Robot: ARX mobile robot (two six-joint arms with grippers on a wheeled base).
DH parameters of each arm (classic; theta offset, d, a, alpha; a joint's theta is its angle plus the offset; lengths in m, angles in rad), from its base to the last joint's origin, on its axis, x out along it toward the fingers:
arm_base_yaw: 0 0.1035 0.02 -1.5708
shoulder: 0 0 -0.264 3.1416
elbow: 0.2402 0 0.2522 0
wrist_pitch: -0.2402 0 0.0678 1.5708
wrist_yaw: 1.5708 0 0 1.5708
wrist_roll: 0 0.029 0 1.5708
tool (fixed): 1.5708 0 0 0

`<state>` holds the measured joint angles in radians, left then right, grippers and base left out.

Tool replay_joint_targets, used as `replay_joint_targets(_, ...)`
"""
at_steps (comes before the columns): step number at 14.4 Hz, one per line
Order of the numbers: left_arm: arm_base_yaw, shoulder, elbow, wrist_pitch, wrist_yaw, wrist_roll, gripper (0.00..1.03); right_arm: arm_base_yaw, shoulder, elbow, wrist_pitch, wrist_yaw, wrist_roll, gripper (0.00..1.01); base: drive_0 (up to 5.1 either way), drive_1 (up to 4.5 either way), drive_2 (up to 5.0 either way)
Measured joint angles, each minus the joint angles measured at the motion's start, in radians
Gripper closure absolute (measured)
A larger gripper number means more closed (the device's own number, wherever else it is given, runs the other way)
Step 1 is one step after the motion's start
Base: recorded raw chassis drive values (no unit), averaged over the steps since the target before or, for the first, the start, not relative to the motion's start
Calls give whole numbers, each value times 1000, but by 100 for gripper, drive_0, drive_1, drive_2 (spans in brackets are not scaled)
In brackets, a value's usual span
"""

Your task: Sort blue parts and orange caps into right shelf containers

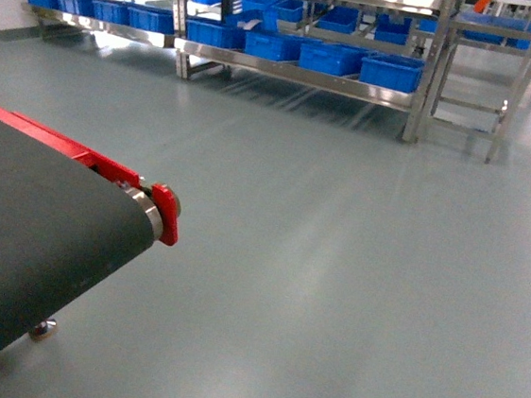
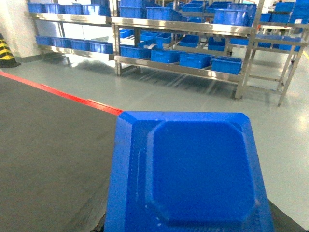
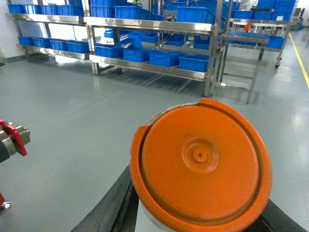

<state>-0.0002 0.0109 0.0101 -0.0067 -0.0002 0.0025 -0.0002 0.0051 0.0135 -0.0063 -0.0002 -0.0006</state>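
- Head view, far left: dark conveyor belt (image 1: pixel 25 231) w/ red side rail (image 1: pixel 58 139) and red end bracket (image 1: pixel 165 212) by the roller; a small metal foot (image 1: pixel 41 329) shows under it on the grey floor (image 1: pixel 335 263).
- Head view, top: steel shelf rack (image 1: pixel 298 69) across the back w/ blue crates (image 1: pixel 332 59) on its low tier; more crates on the rack further left. Neither arm nor gripper shows in this view.
- Head view, top R: bare steel frame stand (image 1: pixel 471 97) beside the rack.
- L wrist view only: blue part (image 2: pixel 188 174), a flat plastic piece w/ chamfered corners and a raised centre panel, fills the lower frame right under the camera, over the belt edge. L gripper's jaws are clamped on it.
- L wrist view also: belt (image 2: pixel 48 159) w/ red rail (image 2: pixel 63 94) on the left, a yellow/black striped object (image 2: pixel 6 50) at far left edge, upper shelf tier w/ crates (image 2: pixel 231 14) that head view cuts off.
- R wrist view only: orange cap (image 3: pixel 203 159), round w/ a centre boss and a notch in the rim, close under the camera atop a pale body. R gripper's jaws are clamped on it.
- R wrist view, far left: red bracket and roller end (image 3: pixel 12 137); yellow floor line (image 3: pixel 300 53) at far R.
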Motion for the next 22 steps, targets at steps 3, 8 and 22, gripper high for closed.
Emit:
replay_joint_targets(3, 0, 0, 0, 0, 0, 0, 60, 0, 0, 0, 0, 0, 0, 59, -166, -166, -166)
replay_joint_targets(8, 0, 0, 0, 0, 0, 0, 60, 0, 0, 0, 0, 0, 0, 59, -157, -157, -157)
replay_joint_targets(22, 0, 0, 0, 0, 0, 0, 60, 0, 0, 0, 0, 0, 0, 59, -148, -148, -148)
